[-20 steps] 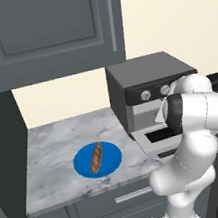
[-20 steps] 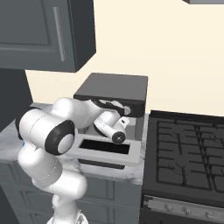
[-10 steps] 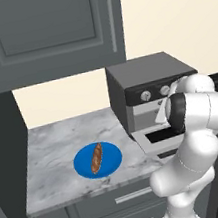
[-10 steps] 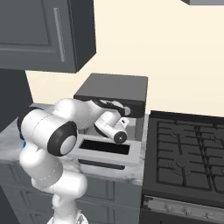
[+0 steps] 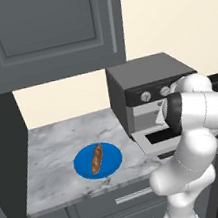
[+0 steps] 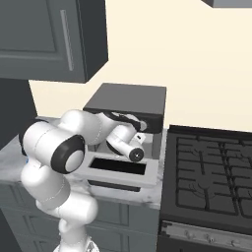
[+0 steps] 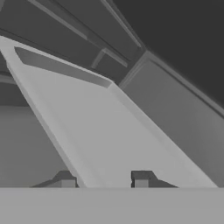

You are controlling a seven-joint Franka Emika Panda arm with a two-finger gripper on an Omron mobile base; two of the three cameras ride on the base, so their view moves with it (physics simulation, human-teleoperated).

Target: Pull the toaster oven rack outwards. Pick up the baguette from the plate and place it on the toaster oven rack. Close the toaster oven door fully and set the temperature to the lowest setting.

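toaster oven rack (image 7: 109, 131) fills the middle of the hand view: a light-grey flat slab, tilted in frame, running from 10 o'clock down to 5 o'clock. It sits between the two dark fingertips (image 7: 141, 179), one pad at each side of its near edge at 6 o'clock. gripper (image 7: 104, 181) is open at that edge, jaws wide apart with the rack edge between them, pads not closed on it; no grip on the rack yet. Dark oven cavity behind the rack at 12 to 2 o'clock

Left base view: toaster oven (image 5: 148, 91) stands on the marble counter (image 5: 56, 145) at 2 o'clock of the plate (image 5: 112, 162), well apart from it. toaster oven door (image 5: 146, 141) is folded down flat, sticking out toward the camera; the white arm covers most of the opening, so the rack can't be made out here

baguette (image 5: 96, 158) lies on the blue plate, long axis running roughly 12 to 6 o'clock, tipped slightly to 1. Plate is near the counter's front edge, at 9 o'clock of the open door

Right base view: door (image 6: 120, 168) down with its dark window facing up, wrist reaching into the oven mouth above it. stovetop (image 6: 211, 177) just beside the oven at 3 o'clock. Grey upper cabinet (image 5: 52, 34) above the counter
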